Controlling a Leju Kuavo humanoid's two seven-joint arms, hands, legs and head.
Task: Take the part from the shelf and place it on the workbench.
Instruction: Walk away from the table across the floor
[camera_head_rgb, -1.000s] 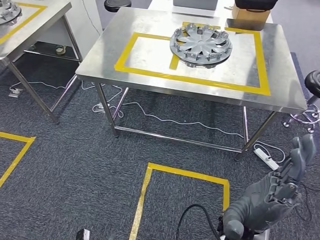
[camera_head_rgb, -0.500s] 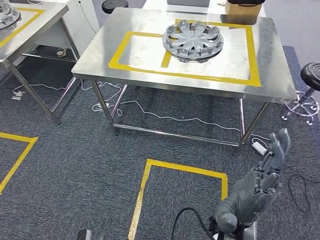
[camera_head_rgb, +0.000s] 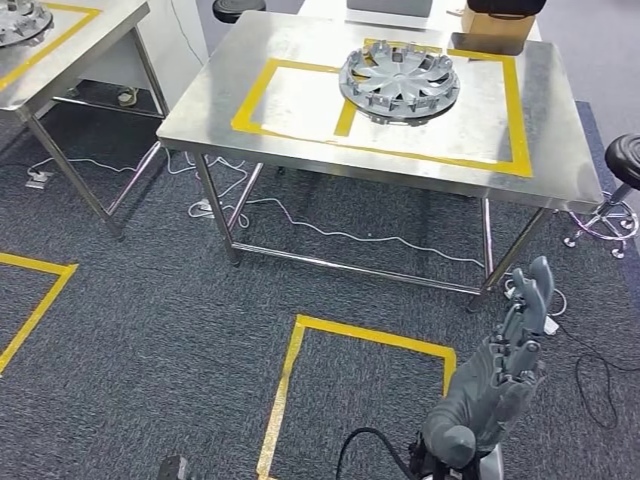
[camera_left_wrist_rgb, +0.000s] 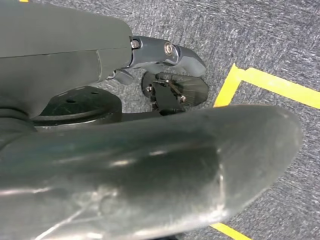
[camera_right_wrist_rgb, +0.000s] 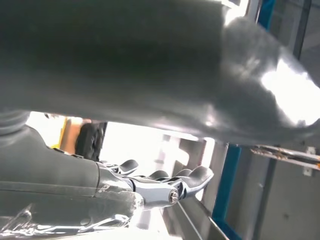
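A silver-grey wheel cover (camera_head_rgb: 398, 82) lies flat on the steel workbench (camera_head_rgb: 226, 95), inside a yellow tape rectangle, toward the back of the top. My right hand (camera_head_rgb: 494, 385) hangs low at the bottom right, well short of the bench, fingers stretched out and holding nothing. In the right wrist view its fingers (camera_right_wrist_rgb: 181, 182) are extended with nothing in them. My left hand (camera_left_wrist_rgb: 151, 160) hangs over the carpet in the left wrist view, its dark fingers (camera_left_wrist_rgb: 166, 50) straight and holding nothing.
A second steel table (camera_head_rgb: 75, 45) at the far left carries another wheel cover (camera_head_rgb: 19, 18). Black stools (camera_head_rgb: 626, 160) (camera_head_rgb: 238, 8) stand by the bench, and a cardboard box (camera_head_rgb: 498, 20) sits behind it. Cables (camera_head_rgb: 362, 238) run under the bench. Yellow tape (camera_head_rgb: 362, 340) marks the carpet.
The whole picture has shifted, so the camera has moved. My right hand now sits further left in the picture, still holding nothing. The wheel cover stays on the bench.
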